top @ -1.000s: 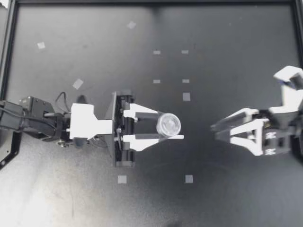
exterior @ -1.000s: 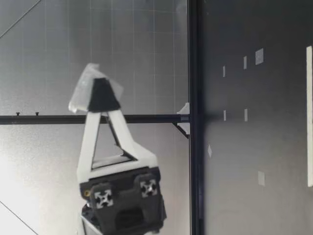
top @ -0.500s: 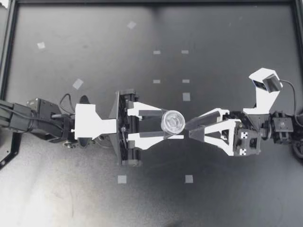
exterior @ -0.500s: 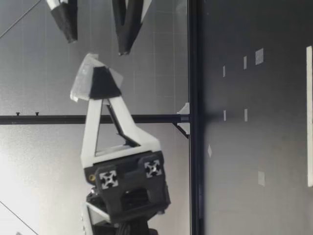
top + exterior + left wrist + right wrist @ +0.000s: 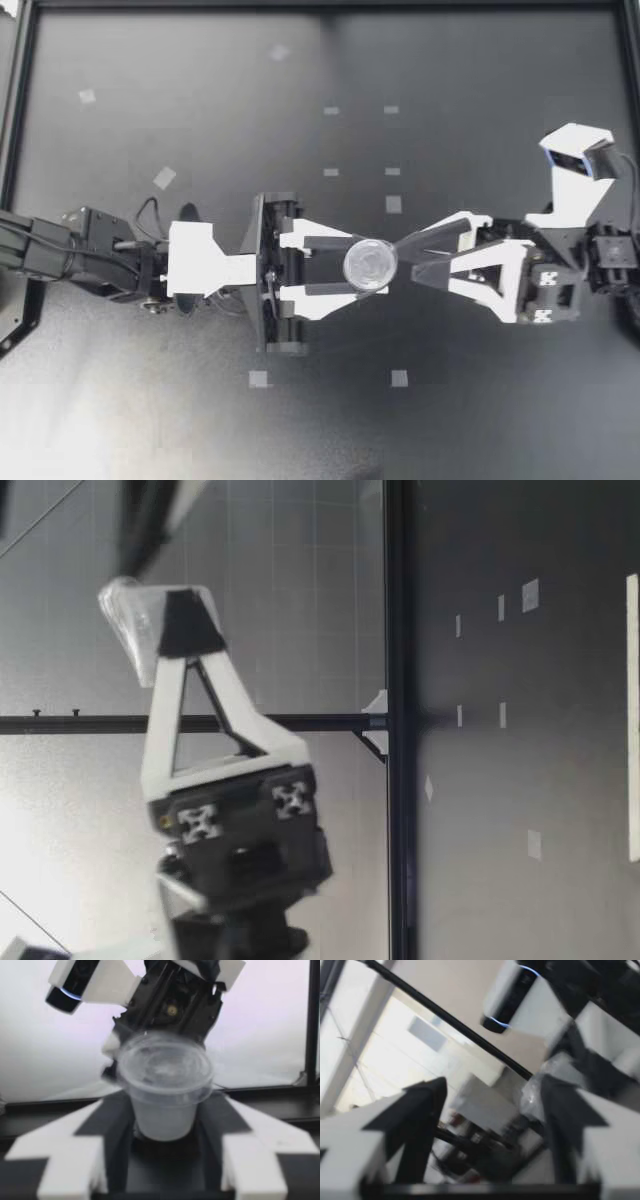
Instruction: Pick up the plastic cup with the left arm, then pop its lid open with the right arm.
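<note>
My left gripper (image 5: 352,265) is shut on a small clear plastic cup (image 5: 370,265) with a lid, held above the dark table (image 5: 470,90) near its middle. In the left wrist view the cup (image 5: 165,1095) sits upright between the fingers (image 5: 75,1155). My right gripper (image 5: 408,258) is open, and its two fingertips reach the cup's far side. The right wrist view shows the cup (image 5: 540,1092) close beside one of its spread fingers (image 5: 565,1115), not between them. In the low view my left gripper (image 5: 180,620) carries the cup (image 5: 140,620) high over the table.
Small pale tape squares (image 5: 394,204) dot the table. A black frame rail (image 5: 320,5) runs along the far edge and down both sides. My right arm's wrist camera (image 5: 575,155) stands out beside that arm.
My right arm has swept in from the right edge until its open fingers reach the cup. My left gripper, still holding the cup, has moved slightly right and risen.
</note>
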